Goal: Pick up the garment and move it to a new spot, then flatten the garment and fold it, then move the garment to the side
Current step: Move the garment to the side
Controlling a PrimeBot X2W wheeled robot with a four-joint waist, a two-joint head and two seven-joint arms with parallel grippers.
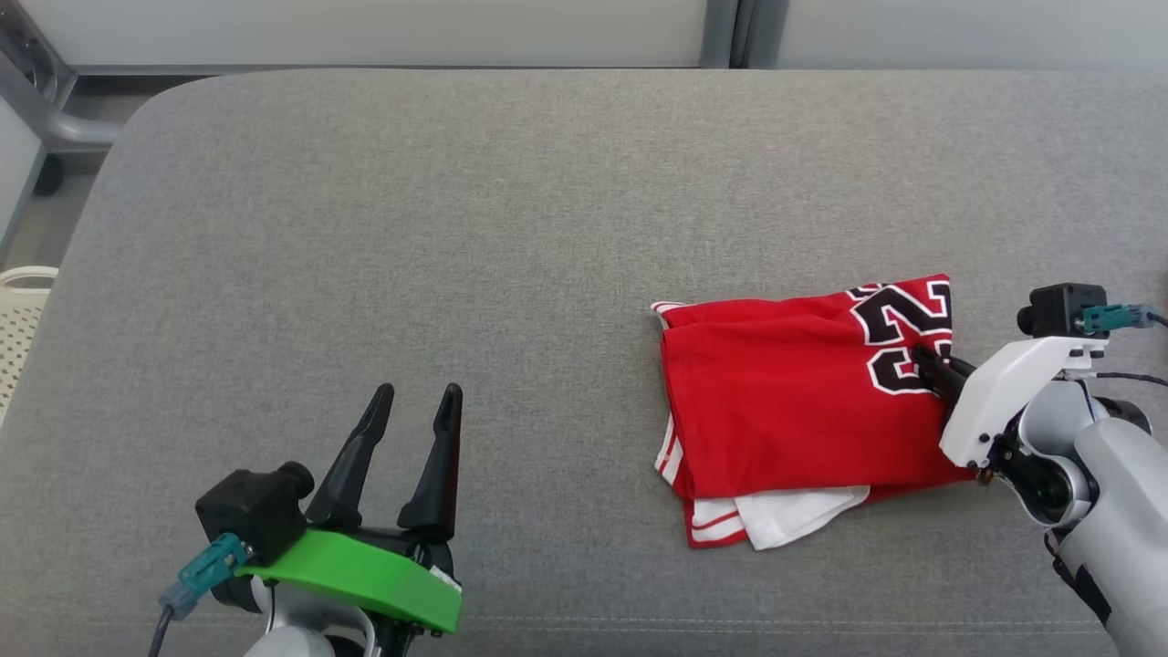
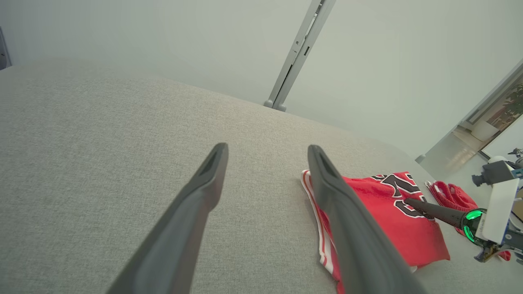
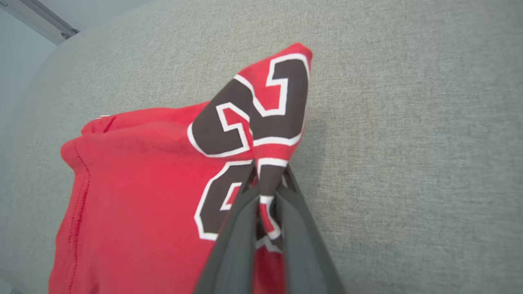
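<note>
Red folded jersey with black numerals point(image 1: 785, 401) lies at right on grey fabric desk point(image 1: 456, 228), pale wall panels point(image 1: 365, 27) beyond. Right hand point(image 1: 922, 356) clamped on its right edge; left hand point(image 1: 418, 392) spread wide, empty.

A grey fabric bench point(image 1: 456, 228) with a rounded corner spread under even light. Pale wall panels point(image 1: 365, 27) stood at twelve o'clock, split by a grey post point(image 1: 730, 32). A white perforated basket point(image 1: 23, 319) sat at nine o'clock.
</note>
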